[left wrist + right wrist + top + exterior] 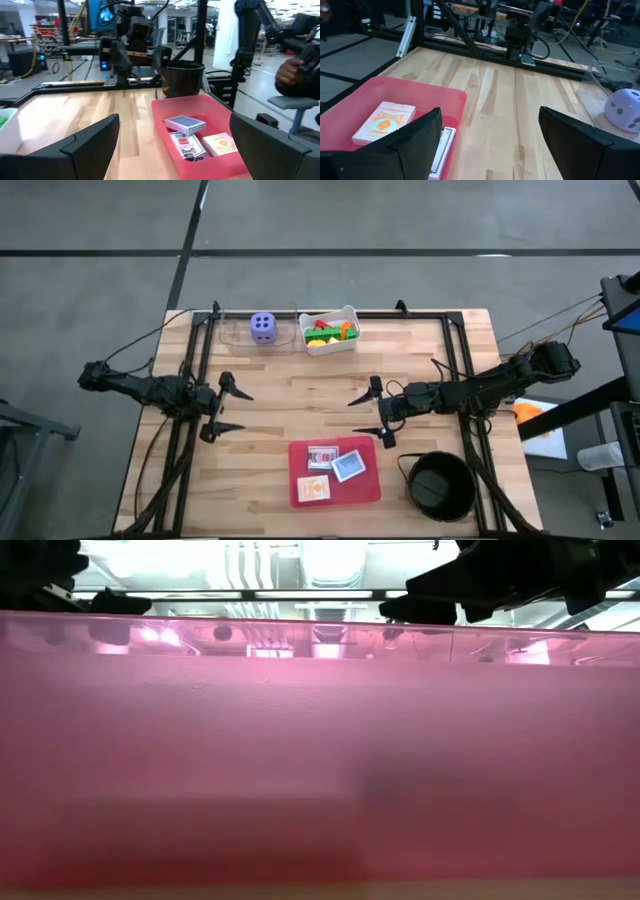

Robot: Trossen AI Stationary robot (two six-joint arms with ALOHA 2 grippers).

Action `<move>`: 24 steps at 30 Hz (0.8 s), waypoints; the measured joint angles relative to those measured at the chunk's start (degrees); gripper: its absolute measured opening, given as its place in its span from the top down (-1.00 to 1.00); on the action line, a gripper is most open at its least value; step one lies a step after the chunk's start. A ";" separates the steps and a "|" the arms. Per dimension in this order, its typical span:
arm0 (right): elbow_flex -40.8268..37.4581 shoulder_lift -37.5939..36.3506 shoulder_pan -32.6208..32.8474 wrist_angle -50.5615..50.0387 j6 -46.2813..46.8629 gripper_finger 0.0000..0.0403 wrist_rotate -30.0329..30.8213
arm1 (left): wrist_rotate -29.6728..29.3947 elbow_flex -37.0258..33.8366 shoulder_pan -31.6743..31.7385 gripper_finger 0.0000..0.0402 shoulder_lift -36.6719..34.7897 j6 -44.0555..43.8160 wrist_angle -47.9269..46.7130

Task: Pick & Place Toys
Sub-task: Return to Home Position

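Left hand (243,411): released, fingers spread, empty.
Right hand (353,416): released, empty, facing the left hand.
Cards: blue deck (348,467), white deck (323,455) and orange deck (315,488) lay in the red bin (296,498), just beside the right hand.
Die: purple die (263,327) sat beyond the left hand, near the white tub (327,348) of blocks (325,330).
Desk (300,395): pale wood.
Room: grey floor (100,280).

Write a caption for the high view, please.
Three card decks in the red bin, blocks in the white tub, left gripper and right gripper open.
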 joint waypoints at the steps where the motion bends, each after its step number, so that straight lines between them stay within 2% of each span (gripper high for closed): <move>1: 0.00 0.00 0.00 0.00 0.02 -0.64 -0.50 | -0.46 0.00 0.22 -0.88 -1.37 -0.02 -1.49; 6: 0.00 0.00 0.02 0.00 0.04 -0.64 -2.10 | -2.17 -0.04 0.81 -0.88 -8.12 -0.68 -7.11; 9: -0.05 0.00 0.02 0.22 0.04 -0.64 -2.11 | -2.27 -0.89 0.85 -0.88 -8.06 -0.73 -6.45; 13: -0.07 -0.04 0.00 0.75 0.30 -0.64 -2.13 | -3.25 -5.01 1.44 -0.88 -7.90 -0.97 -0.05; 24: -0.04 -0.04 -0.01 1.52 1.05 -0.64 -2.04 | -2.24 -5.05 2.66 -0.88 -7.07 -1.27 -0.20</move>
